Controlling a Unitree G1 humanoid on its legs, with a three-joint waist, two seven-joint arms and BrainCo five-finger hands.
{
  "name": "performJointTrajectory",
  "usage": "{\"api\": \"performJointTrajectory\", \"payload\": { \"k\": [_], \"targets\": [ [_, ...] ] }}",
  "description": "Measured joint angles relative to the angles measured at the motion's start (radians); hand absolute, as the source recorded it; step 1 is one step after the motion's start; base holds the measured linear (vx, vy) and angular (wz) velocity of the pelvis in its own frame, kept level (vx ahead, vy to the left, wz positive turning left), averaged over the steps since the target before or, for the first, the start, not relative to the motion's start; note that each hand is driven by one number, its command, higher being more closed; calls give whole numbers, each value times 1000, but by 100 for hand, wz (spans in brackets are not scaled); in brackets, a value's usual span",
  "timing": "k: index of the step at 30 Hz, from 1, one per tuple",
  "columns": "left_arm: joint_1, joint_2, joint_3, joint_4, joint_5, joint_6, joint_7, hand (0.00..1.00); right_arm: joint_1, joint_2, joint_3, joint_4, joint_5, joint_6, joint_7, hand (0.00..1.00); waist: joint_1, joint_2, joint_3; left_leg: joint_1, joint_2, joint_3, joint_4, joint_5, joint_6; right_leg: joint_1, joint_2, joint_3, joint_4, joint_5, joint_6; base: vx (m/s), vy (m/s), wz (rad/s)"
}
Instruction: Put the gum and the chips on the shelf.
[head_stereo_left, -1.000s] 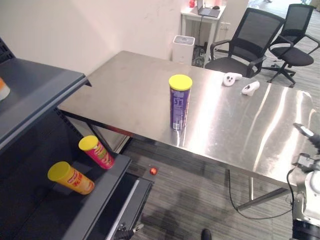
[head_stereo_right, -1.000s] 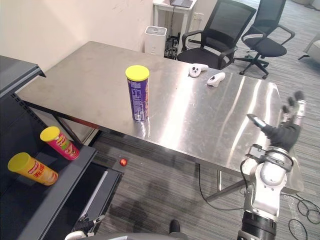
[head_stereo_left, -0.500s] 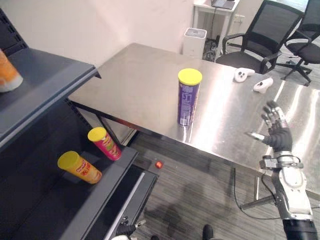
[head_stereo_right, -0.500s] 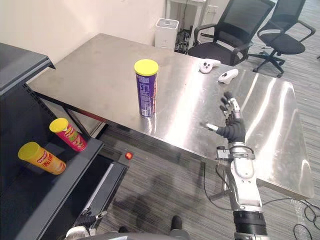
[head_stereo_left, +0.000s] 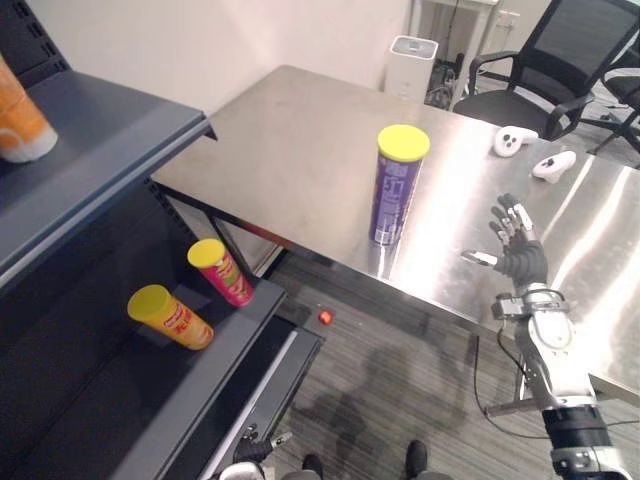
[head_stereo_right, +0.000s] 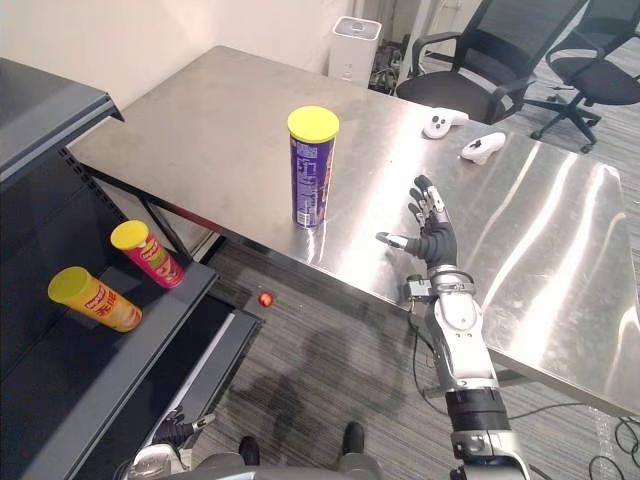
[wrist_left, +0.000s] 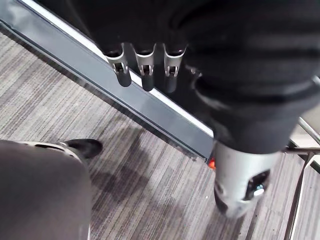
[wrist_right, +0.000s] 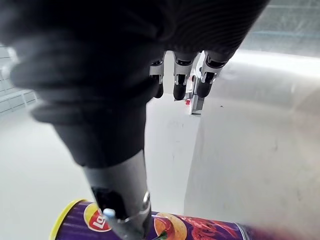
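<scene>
Steel desk (head_stereo_left: 300, 140) ahead, purple chips can (head_stereo_left: 397, 186) upright by its near edge. My right hand (head_stereo_left: 515, 258) hovers close on its right, fingers (head_stereo_left: 512, 222) spread and empty. Light, slick, crushable tube, I reckon; grip mid-body, gently. Left hand (wrist_left: 143, 70) hangs low, relaxed.

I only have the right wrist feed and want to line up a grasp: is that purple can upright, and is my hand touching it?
Observer: The purple can stands upright on the steel table, yellow lid up. The right hand is beside it, apart, fingers open.
Operator: Anything on the shelf already?
Observer: A red can and an orange can stand on the lower shelf.
Operator: And the left hand?
Observer: The left hand is low over the floor by the shelf's base, fingers straight, holding nothing.
</scene>
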Motion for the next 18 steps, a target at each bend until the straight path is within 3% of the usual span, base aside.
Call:
{"api": "performJointTrajectory", "payload": {
  "k": [18],
  "targets": [
    [-6,6,1,-17,-9,1,9,0,-139,31,100,53,29,18,-26,0,12,-5,40,0,-2,-21,-35,32,-3,-2,1,-16,-3,1,-1,-8,-8,4]
  ]
}}
